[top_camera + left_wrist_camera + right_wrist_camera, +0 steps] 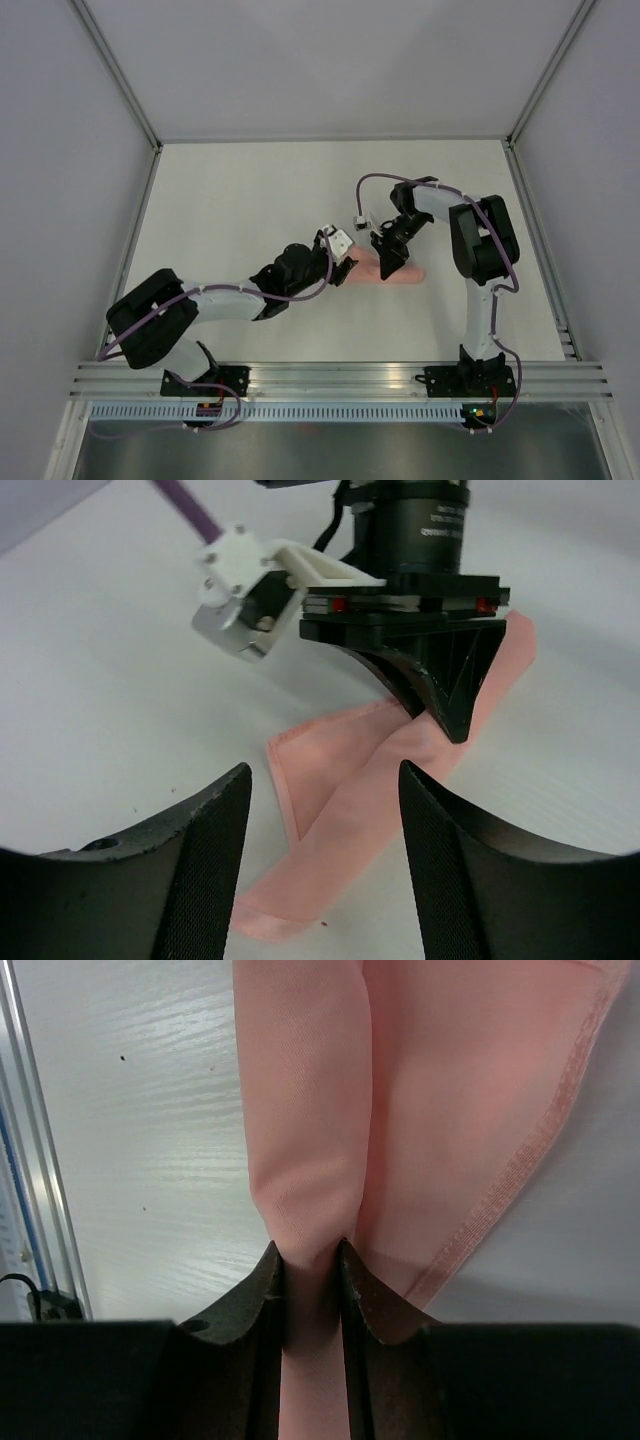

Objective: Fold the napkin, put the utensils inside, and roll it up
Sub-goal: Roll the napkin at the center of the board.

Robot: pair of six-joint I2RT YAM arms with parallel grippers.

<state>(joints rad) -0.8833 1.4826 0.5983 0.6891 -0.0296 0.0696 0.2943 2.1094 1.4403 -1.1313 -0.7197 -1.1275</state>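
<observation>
Motor housing lettering: a few short lines of small white print on the black round motor housing (420,520), at 12 o'clock in the left wrist view. It is too small and blurred to read.
Overhead view: no readable text.
Right wrist view: no readable text.
Brands, numbers, signs: none legible.

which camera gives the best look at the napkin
Left wrist view: the napkin shows nearly whole, a long folded strip with a loose flap, pinched by the right tool. The top view shows only a small, partly covered pink patch; the right wrist view shows just a close-up fold between its fingers.
</observation>
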